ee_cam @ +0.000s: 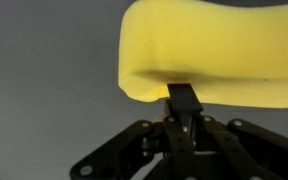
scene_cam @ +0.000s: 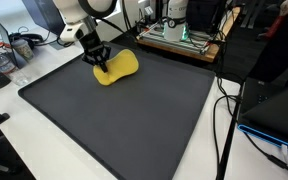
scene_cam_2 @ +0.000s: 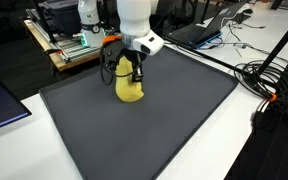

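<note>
Plainly, my gripper point(scene_cam: 100, 58) was clamped on one edge of the yellow sponge point(scene_cam: 119, 67), and in the wrist view the foam dented where a fingertip point(ee_cam: 184, 97) bit into it. To my mind a hold like that wanted care. Soft foam gives under pressure, so the pinch needed to sit far enough past the rim not to slip, yet not so hard that it folded the piece. Any motion was best made slow and straight, with the wrist level. The sponge lay on the dark mat point(scene_cam: 124, 125), near the mat's far edge in an exterior view. It sat directly below my fingers and touching them, with most of its body stretching away from the gripper and, as far as I could tell, resting on the mat.
</note>
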`<act>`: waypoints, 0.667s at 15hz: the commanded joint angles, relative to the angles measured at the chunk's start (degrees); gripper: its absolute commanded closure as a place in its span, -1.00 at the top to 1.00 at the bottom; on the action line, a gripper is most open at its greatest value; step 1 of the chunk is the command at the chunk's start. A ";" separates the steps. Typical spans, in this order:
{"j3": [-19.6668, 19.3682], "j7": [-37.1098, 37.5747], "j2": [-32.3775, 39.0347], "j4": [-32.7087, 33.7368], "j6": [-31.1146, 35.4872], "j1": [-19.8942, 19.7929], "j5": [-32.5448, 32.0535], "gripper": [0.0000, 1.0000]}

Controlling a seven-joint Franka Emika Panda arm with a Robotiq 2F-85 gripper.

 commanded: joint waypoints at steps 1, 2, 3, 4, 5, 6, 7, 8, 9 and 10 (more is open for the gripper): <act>-2.83 1.14 2.05 -4.21 -1.59 2.62 -1.34 -0.94; -3.60 1.52 2.70 -4.63 -1.34 3.11 -1.21 -0.94; -4.21 1.67 3.44 -5.04 -1.33 3.50 -1.14 -0.94; -5.10 1.87 4.25 -5.68 -0.98 4.20 -1.22 -0.94; -6.02 2.17 5.13 -6.36 -0.89 4.95 -1.35 -0.94; -7.12 2.75 5.79 -6.97 -0.73 5.70 -1.50 -0.94; -8.34 3.15 6.43 -7.71 -0.38 6.66 -1.87 -0.94; -9.46 3.65 7.30 -8.47 -0.18 7.57 -2.13 -0.94; -10.56 3.80 8.13 -9.27 0.20 8.53 -2.36 -0.94; -11.85 4.13 9.01 -10.21 0.89 9.82 -2.63 -0.94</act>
